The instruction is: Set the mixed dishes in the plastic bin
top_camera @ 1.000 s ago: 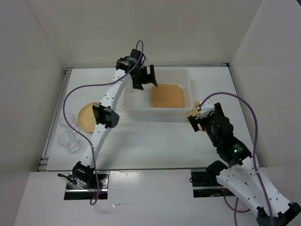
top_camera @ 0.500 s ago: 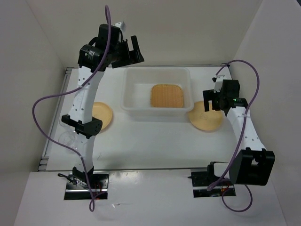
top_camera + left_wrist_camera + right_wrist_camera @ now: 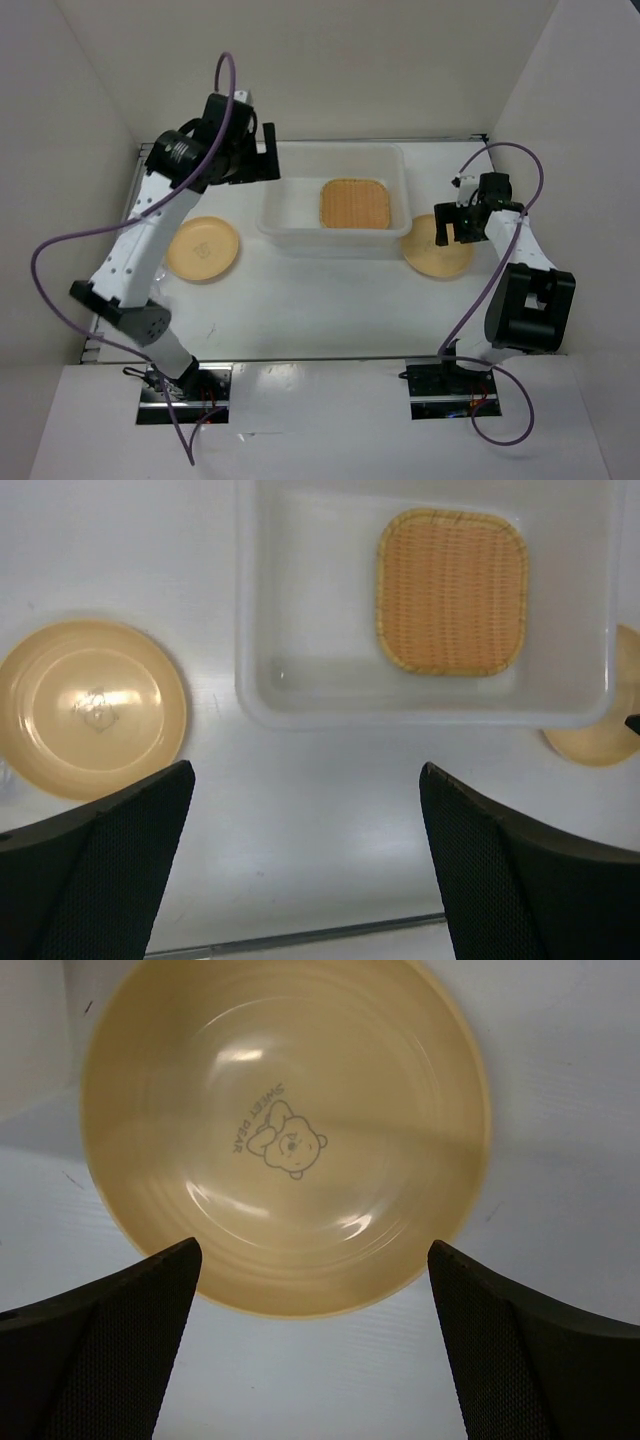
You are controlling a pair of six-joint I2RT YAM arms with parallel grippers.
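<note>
The plastic bin (image 3: 334, 151) stands at the back middle of the table and holds the rounded-square woven plate (image 3: 355, 203). One round tan plate (image 3: 203, 248) lies left of the bin, the other (image 3: 437, 255) right of it. My left gripper (image 3: 268, 156) is open and empty, held high beside the bin's left end. In its wrist view (image 3: 305, 770) I see the bin (image 3: 238, 600), the woven plate (image 3: 452, 590) and the left plate (image 3: 92, 708). My right gripper (image 3: 453, 228) is open and empty, hovering over the right plate (image 3: 285, 1130). The clear cups are hidden.
White walls enclose the table on three sides. A metal strip (image 3: 110, 270) runs along the left edge. The left arm's long link (image 3: 130, 255) slants over the table's left part. Purple cables loop above both arms.
My left arm has swung back off the bin and leftward, uncovering the left plate. My right gripper has come down and settled over the right plate.
</note>
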